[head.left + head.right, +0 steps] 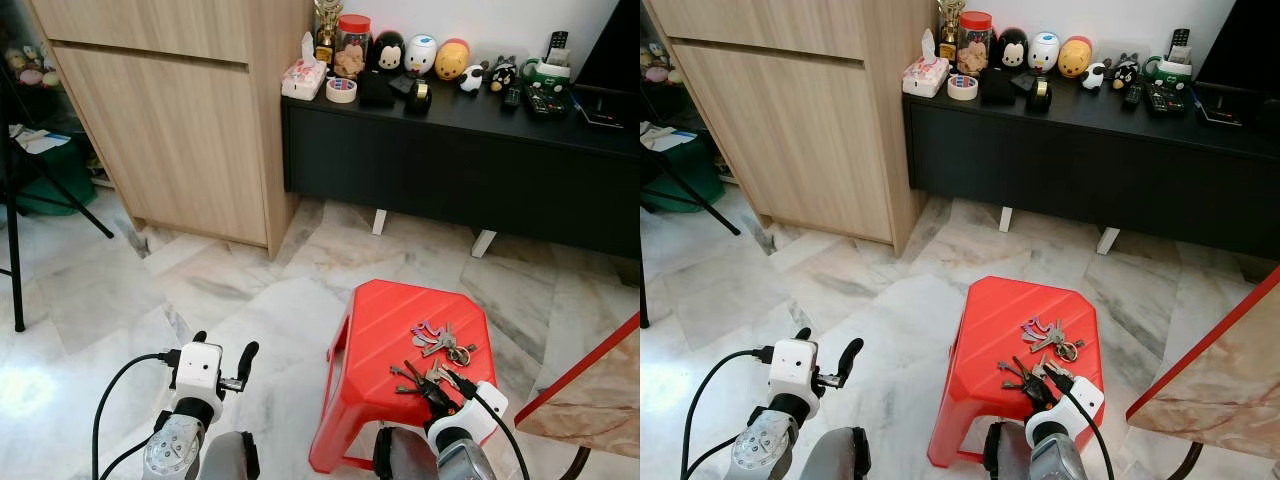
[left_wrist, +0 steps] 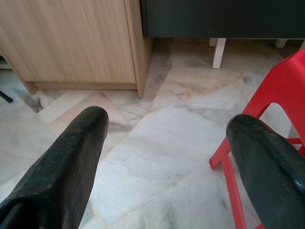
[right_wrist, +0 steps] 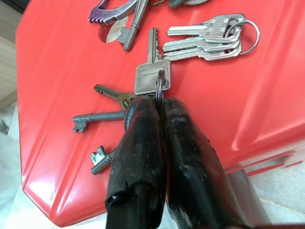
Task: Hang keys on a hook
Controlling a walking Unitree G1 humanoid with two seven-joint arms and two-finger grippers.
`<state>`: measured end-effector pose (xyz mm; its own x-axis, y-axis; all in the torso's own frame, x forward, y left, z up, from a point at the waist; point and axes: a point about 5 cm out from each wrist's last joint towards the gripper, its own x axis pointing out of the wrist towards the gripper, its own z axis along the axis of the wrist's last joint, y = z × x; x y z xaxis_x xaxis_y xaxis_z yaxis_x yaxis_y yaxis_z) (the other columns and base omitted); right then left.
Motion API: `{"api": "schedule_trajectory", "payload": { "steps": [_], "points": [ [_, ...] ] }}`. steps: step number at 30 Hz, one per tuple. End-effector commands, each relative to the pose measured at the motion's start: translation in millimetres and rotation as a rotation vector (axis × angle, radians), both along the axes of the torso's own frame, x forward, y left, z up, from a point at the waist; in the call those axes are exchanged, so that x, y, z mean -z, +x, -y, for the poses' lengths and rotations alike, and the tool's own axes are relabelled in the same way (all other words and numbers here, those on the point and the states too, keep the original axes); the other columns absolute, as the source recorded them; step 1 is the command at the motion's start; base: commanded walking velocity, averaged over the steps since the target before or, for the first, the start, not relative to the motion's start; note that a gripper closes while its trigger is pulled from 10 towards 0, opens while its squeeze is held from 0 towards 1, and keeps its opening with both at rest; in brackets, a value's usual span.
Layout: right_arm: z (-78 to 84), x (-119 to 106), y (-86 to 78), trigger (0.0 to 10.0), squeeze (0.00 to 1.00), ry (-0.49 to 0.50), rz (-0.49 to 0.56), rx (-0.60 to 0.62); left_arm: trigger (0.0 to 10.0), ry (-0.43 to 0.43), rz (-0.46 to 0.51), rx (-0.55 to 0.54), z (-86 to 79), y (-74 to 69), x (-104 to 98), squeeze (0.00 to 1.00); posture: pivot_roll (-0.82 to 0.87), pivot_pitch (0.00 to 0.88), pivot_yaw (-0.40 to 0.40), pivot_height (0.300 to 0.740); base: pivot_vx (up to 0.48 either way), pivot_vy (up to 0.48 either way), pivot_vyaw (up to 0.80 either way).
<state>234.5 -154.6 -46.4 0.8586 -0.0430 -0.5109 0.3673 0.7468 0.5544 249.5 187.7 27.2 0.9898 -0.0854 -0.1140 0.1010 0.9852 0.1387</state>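
A red plastic stool stands on the marble floor just before me. Two bunches of keys lie on its top. The nearer bunch has dark old keys and a square-headed silver key on a ring. My right gripper is shut on that ring, low over the stool's near edge. The farther bunch has silver keys and a purple clip. My left gripper hangs open over the floor to the left of the stool, with nothing between its fingers.
A pale wooden cabinet stands at the back left. Beside it a black sideboard carries toys and remotes. A black tripod leg is at the far left. A marble-patterned table corner juts in at the right.
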Motion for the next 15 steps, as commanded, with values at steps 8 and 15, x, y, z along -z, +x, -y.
{"api": "schedule_trajectory", "payload": {
  "steps": [8,15],
  "points": [
    [-1.9,-24.7,16.3,0.0,0.0,-0.227,0.186,-0.139,10.0,-0.006,-0.024,-0.012,0.0,-5.6,6.9,0.0,0.09,0.061,-0.08,0.597,0.0,0.0,0.0],
    [-11.1,-58.5,24.3,0.0,0.0,-0.359,0.414,-0.256,10.0,-0.022,-0.025,-0.022,0.9,-3.5,7.3,0.0,0.08,0.056,-0.083,0.597,0.0,0.0,0.0]
  ]
}}
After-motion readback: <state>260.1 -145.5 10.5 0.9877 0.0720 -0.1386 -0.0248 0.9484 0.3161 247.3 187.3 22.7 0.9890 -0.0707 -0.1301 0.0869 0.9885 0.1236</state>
